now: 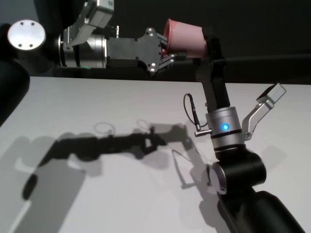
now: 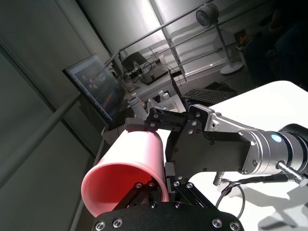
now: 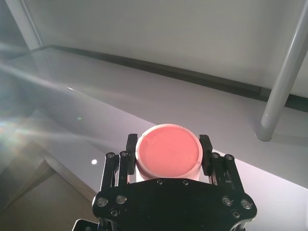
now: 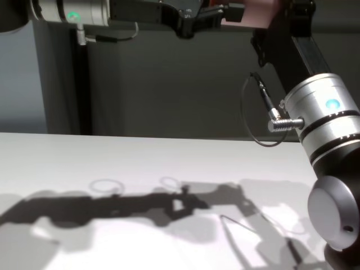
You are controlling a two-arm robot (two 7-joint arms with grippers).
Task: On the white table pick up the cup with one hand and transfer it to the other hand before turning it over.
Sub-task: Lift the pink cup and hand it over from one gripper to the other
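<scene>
The pink cup hangs on its side high above the white table, between both grippers. My left gripper comes in from the left and is opening to let go of the wall at the cup's open mouth. My right gripper rises from the lower right and is shut across the cup's narrow base end. In the right wrist view the cup's flat bottom sits squarely between the right fingers. In the chest view the cup shows at the top edge, with both grippers at it.
The arms cast dark shadows across the middle of the table. A thin cable loop hangs off the right wrist. Beyond the table, the left wrist view shows a monitor, a keyboard and a railing.
</scene>
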